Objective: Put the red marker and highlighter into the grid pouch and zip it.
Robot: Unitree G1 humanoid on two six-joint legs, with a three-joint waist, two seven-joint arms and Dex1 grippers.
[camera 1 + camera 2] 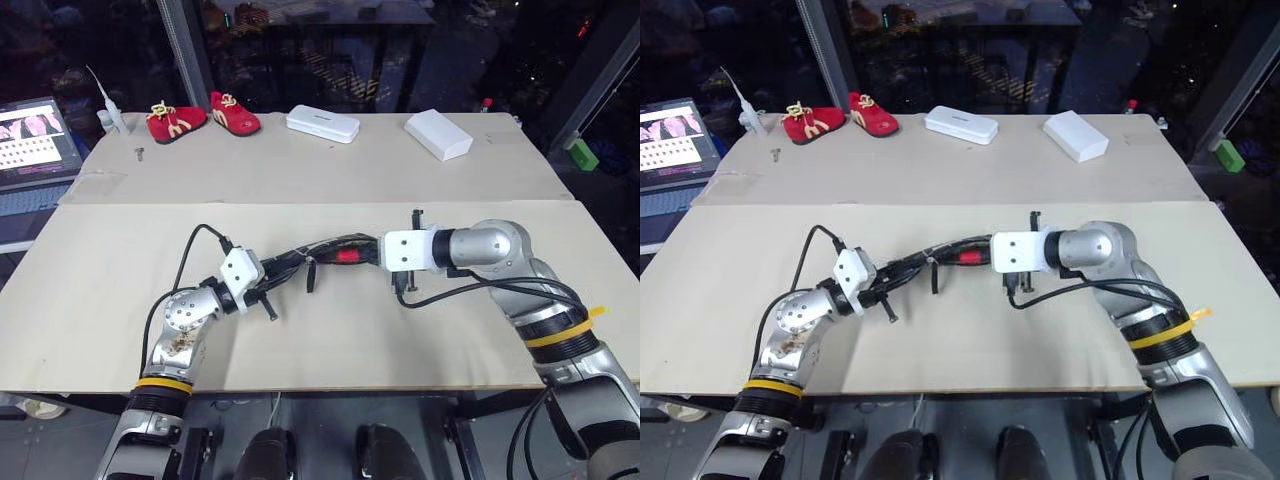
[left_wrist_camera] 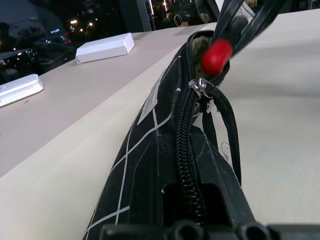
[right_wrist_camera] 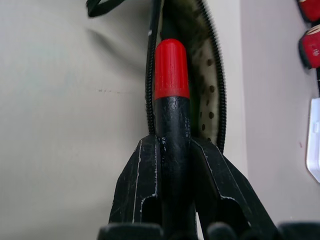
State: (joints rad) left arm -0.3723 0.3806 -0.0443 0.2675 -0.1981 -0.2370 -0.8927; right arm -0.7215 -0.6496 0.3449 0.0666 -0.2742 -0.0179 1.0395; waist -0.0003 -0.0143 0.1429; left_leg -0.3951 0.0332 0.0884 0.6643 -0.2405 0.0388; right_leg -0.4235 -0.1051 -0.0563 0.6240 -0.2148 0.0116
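Our left gripper [image 1: 268, 285] clamps the grid pouch [image 1: 300, 259] mid-worktop; our right gripper [image 3: 172, 150] grasps the red marker [image 3: 171, 80], its cap at the pouch's open mouth.

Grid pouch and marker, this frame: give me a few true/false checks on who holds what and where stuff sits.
1. The right gripper is shut on the red marker, red end toward the pouch's open mouth. True.
2. The left gripper is open above the table. False: it is shut on the grid pouch, holding it off the table.
3. The pouch is zipped fully shut. False: the end by the marker gapes open past the zipper slider.
4. Two red shoes sit at the table's far left. True.
5. The two white cases are stacked. False: they lie apart at the far edge.
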